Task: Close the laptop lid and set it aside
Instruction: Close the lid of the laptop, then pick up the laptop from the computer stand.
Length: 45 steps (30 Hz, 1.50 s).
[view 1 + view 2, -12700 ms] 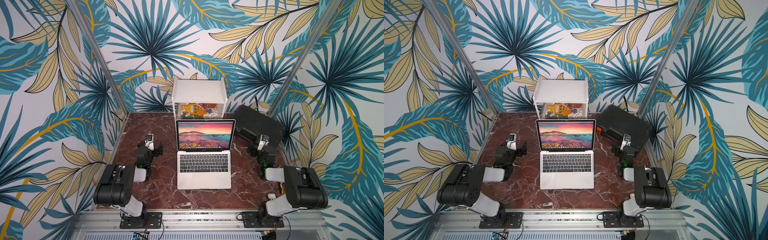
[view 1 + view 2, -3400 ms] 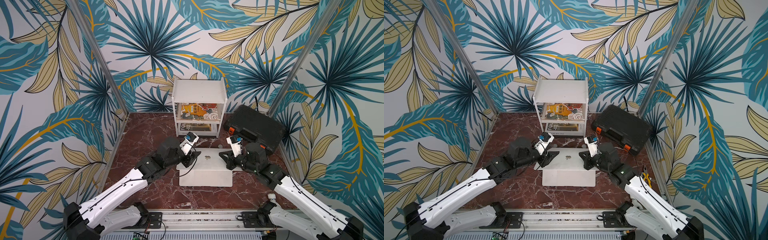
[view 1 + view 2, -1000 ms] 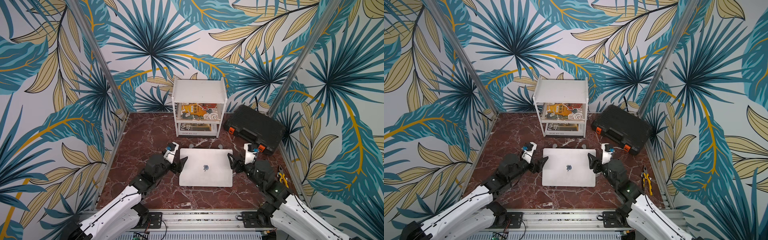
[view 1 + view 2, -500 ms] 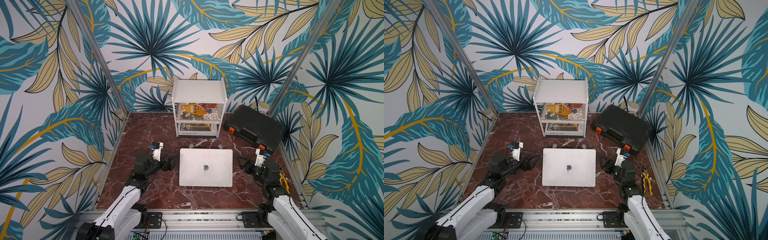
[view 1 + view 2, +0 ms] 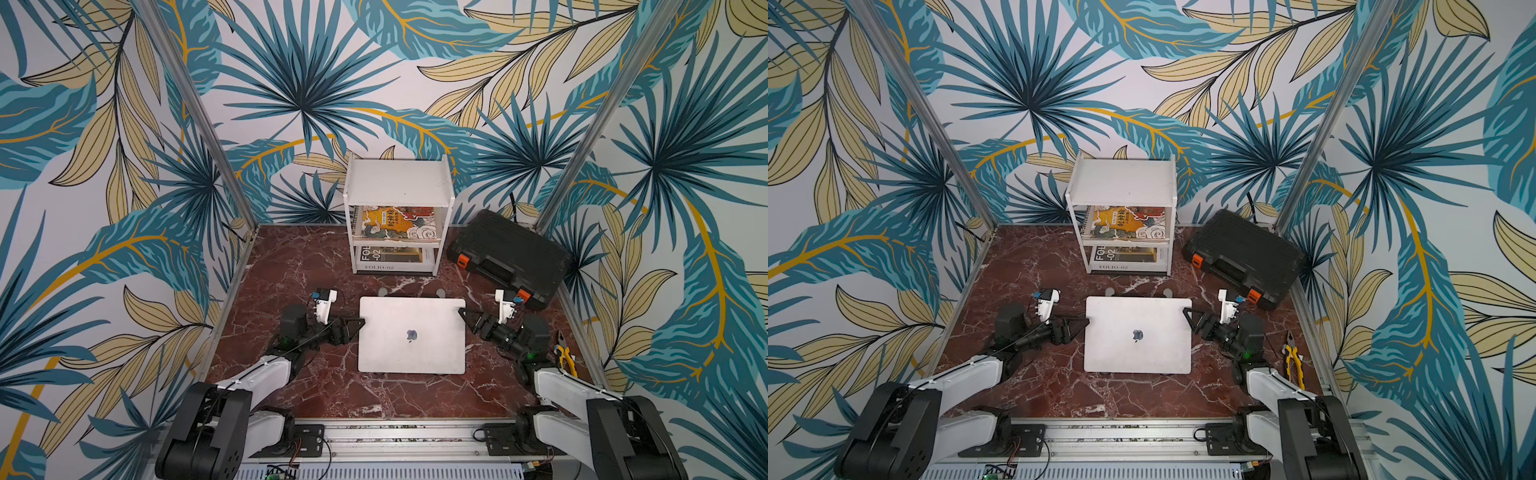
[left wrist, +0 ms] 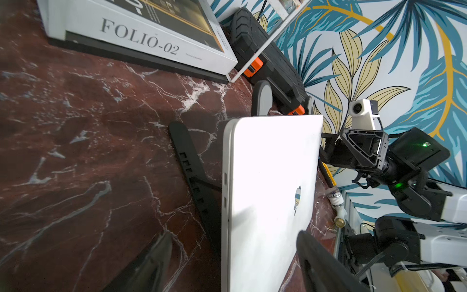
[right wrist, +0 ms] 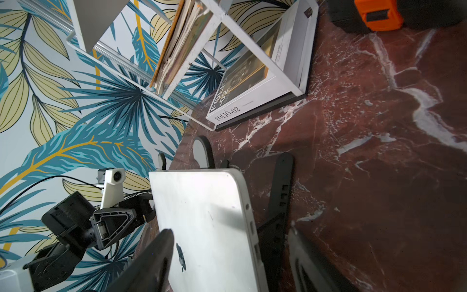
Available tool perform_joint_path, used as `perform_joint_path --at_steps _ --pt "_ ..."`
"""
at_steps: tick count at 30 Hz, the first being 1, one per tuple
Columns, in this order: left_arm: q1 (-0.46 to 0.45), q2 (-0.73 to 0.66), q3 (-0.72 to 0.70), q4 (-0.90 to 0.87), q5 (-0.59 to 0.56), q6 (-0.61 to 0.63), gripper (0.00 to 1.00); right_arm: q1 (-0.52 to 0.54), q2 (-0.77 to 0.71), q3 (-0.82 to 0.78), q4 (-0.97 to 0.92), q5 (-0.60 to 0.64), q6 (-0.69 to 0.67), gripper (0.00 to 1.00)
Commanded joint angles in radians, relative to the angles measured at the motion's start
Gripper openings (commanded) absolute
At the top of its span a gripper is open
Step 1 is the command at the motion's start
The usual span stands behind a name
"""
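Lid was shut. I had L gripper and R gripper open astride laptop left/right edges; next: clamp, lift aside.

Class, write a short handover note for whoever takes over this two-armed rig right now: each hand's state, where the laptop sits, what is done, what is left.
The laptop sits mid-way across the table on a black stand, in front of the white shelf; its lid is shut, logo up.
The left hand: open, jaws around the laptop's left edge, not clamped.
The right hand: open, jaws around the right edge, not clamped.
Done: lid closed.
Left: grip, lift off the stand, set aside; mind the black case and pliers on the right.
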Motion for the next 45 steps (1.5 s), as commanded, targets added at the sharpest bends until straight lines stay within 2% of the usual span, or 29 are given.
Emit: perform_joint_path --at_steps 1,5,11,15,26,38,45 --pt "0.006 0.035 0.015 0.121 0.053 -0.025 0.82 -0.003 0.041 0.010 0.136 -0.059 0.003 0.74" --pt "-0.003 0.071 0.020 0.147 0.067 -0.029 0.79 -0.003 0.114 0.005 0.217 -0.107 0.027 0.69" --pt "-0.016 0.085 0.019 0.140 0.073 -0.022 0.75 -0.003 0.263 -0.036 0.484 -0.147 0.139 0.64" --pt "-0.021 0.090 0.016 0.137 0.070 -0.018 0.72 -0.002 0.350 -0.038 0.598 -0.162 0.182 0.61" --pt "-0.064 0.142 0.025 0.173 0.066 -0.021 0.67 0.001 0.311 -0.036 0.554 -0.176 0.183 0.55" --pt "-0.075 0.164 0.027 0.190 0.072 -0.027 0.51 0.013 0.384 -0.047 0.578 -0.159 0.166 0.49" --pt "-0.081 0.166 0.032 0.180 0.067 -0.019 0.42 0.015 0.437 -0.046 0.602 -0.151 0.156 0.48"
